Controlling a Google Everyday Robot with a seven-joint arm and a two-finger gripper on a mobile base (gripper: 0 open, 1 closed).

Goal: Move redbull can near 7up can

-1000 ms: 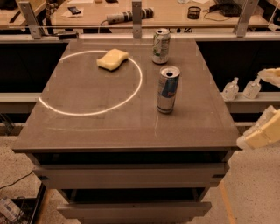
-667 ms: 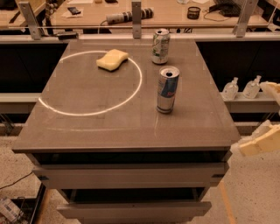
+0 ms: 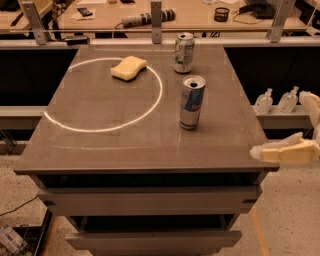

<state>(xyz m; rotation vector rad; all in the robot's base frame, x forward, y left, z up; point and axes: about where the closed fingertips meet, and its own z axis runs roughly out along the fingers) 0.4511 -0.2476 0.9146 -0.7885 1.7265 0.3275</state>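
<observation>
The redbull can point(image 3: 192, 102) stands upright on the grey table point(image 3: 125, 145), right of centre, with its top opened. The 7up can point(image 3: 183, 52) stands upright near the table's far edge, about one can height behind the redbull can. My gripper point(image 3: 301, 128) is off the table's right front corner, to the right of and lower than the redbull can. Its pale fingers point(image 3: 285, 150) are spread apart and hold nothing.
A yellow sponge point(image 3: 128, 67) lies at the far left, on a white circle point(image 3: 105, 95) marked on the tabletop. Two small bottles point(image 3: 276, 100) stand on a low shelf to the right. A cluttered bench point(image 3: 150, 15) runs behind the table.
My gripper has sunk lower and shifted slightly left toward the table's right front corner. The cans and the sponge have not moved.
</observation>
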